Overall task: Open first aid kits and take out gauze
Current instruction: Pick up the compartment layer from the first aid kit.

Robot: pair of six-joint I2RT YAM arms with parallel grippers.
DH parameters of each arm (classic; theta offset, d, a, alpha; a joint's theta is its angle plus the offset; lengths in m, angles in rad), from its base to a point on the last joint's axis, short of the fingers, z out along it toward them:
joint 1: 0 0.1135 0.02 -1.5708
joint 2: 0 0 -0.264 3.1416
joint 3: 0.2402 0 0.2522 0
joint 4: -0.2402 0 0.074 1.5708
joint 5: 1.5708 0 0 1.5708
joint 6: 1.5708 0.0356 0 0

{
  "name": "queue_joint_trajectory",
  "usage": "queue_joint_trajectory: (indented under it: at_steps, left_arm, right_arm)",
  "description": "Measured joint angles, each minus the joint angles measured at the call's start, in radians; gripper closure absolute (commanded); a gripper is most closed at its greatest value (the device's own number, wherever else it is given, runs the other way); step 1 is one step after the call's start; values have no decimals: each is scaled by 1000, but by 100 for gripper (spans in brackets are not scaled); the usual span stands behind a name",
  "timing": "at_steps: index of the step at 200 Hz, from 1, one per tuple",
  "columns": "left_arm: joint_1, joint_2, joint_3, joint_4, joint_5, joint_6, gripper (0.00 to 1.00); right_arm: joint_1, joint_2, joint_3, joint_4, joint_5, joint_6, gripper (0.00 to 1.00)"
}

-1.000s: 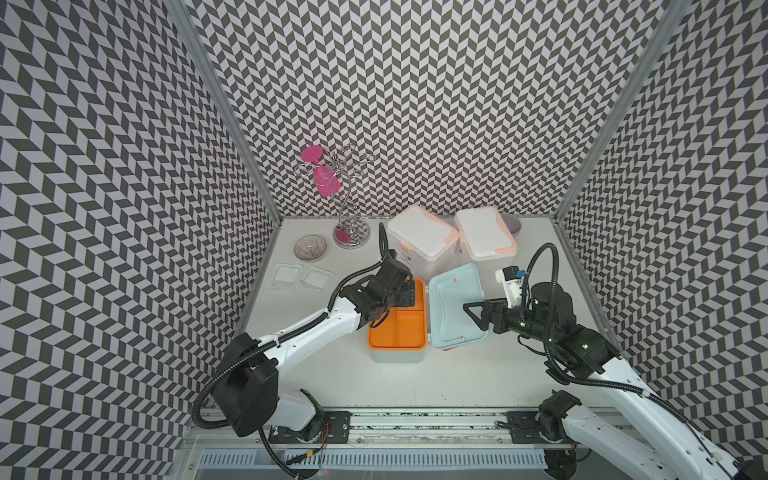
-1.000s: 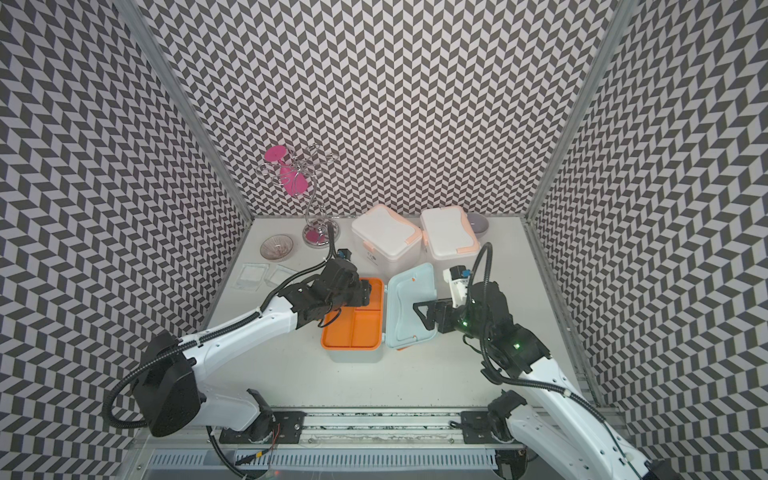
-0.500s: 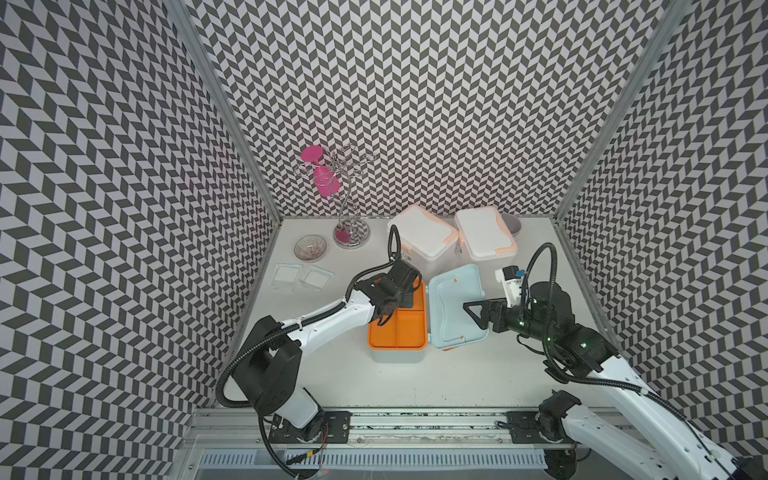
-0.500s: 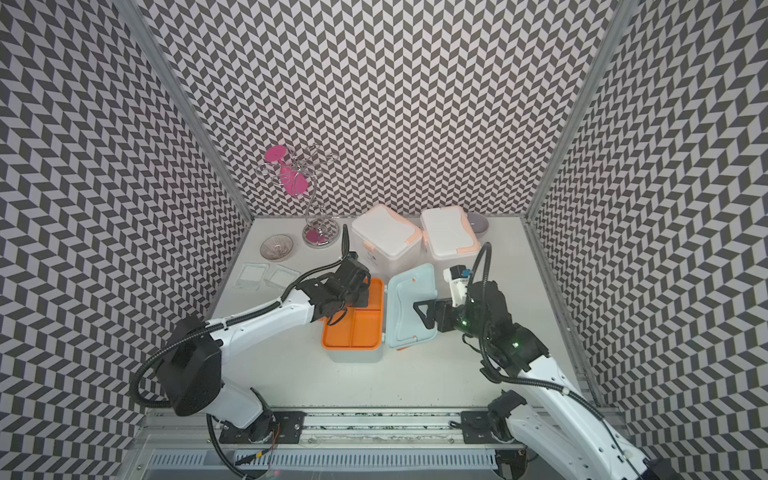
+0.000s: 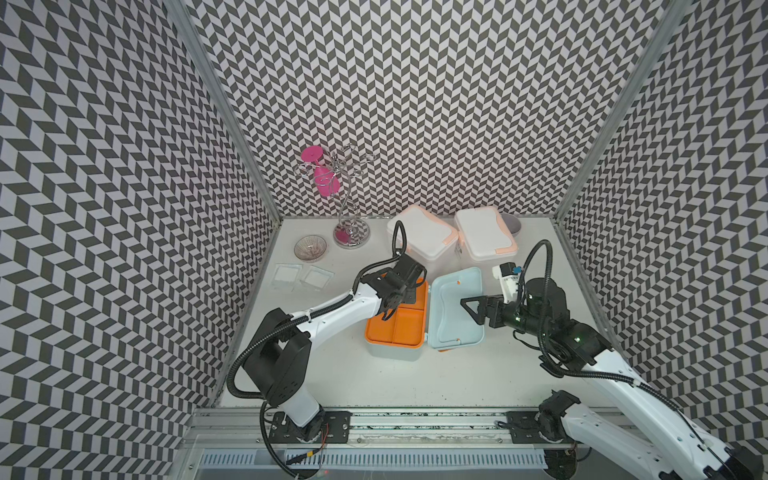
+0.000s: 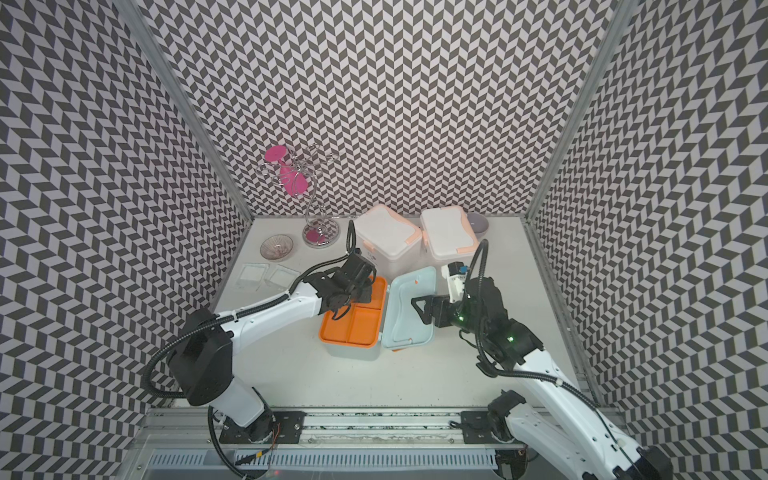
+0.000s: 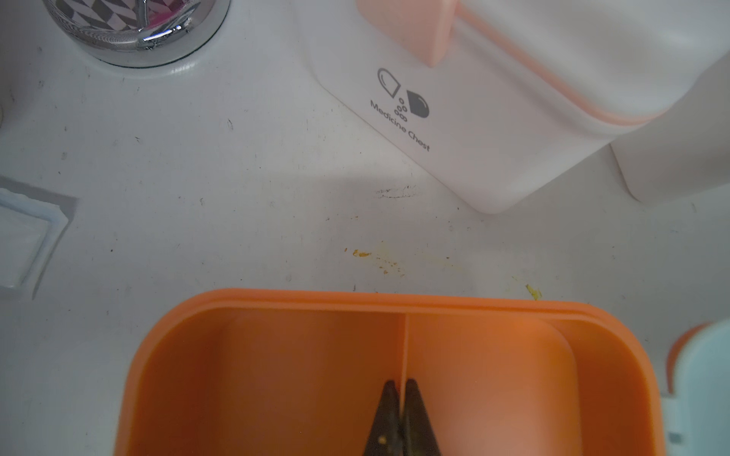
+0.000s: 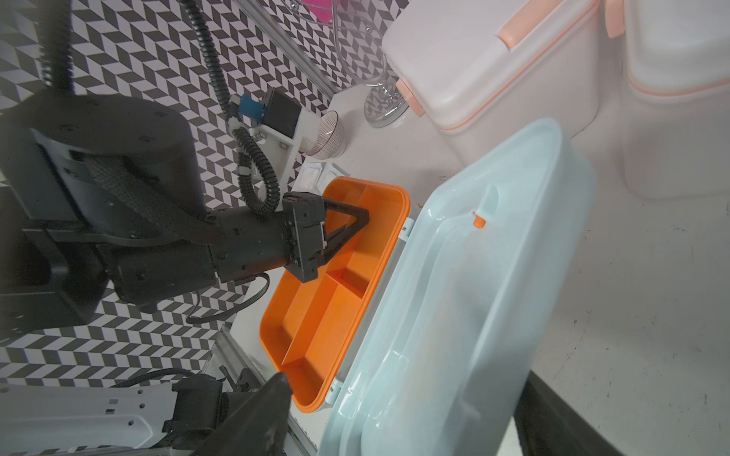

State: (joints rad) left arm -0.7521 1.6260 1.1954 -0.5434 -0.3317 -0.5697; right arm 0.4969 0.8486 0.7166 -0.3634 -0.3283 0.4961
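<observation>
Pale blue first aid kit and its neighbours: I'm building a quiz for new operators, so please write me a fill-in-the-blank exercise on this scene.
The pale blue first aid kit has its lid ____.
The left tool is shut on the orange tray at its ____.
Beside the ribbed glass bowl lie ____ wrapped gauze pads.
Both white first aid kits have their lids ____.

Missing words: open; divider; two; closed.
</observation>
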Motion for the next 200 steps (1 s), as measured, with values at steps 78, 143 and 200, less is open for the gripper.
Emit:
queue_joint_trajectory:
  at_steps: [78,143,200]
  left_arm:
    - [22,-75,19,-12,92,1,100]
    - [171,-318,19,19,292,44,100]
    - [593,-587,-10,18,399,76,100]
  right_arm:
    - [-2,10,2,6,29,2,14]
    - [-2,10,1,12,29,2,13]
    - [-2,-13,-7,12,30,1,12]
